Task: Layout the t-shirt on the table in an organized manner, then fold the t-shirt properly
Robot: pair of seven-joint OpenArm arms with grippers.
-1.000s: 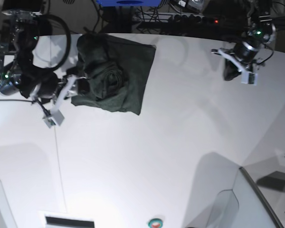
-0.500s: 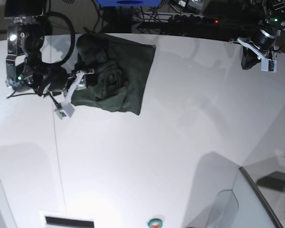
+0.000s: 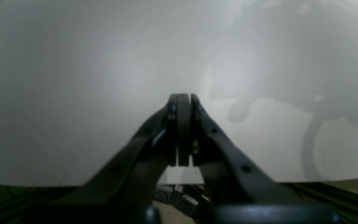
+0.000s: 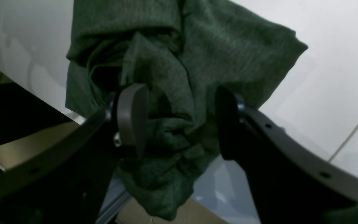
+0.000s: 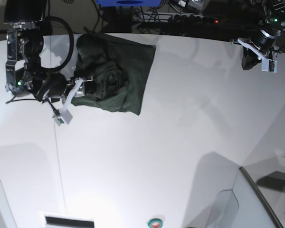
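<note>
The dark green t-shirt (image 5: 115, 76) lies crumpled and partly folded on the white table (image 5: 156, 156), near its far left edge. My right gripper (image 5: 85, 86) is at the shirt's left edge. In the right wrist view this gripper (image 4: 179, 121) is open, with its fingers (image 4: 132, 115) on either side of a bunched fold of the t-shirt (image 4: 172, 74). My left gripper (image 5: 248, 61) hangs at the table's far right edge, far from the shirt. In the left wrist view it (image 3: 182, 99) is shut and empty above the bare table (image 3: 73, 77).
A thin seam line (image 5: 58, 156) runs down the table's left side. A power strip and cables (image 5: 194, 19) lie beyond the far edge. A grey panel (image 5: 256, 199) stands at the lower right. A small round button (image 5: 155, 222) and a white box (image 5: 66, 219) sit at the front edge.
My left arm has shifted slightly up and to the right, at the table's far right edge. My right gripper has moved in against the shirt's left edge.
</note>
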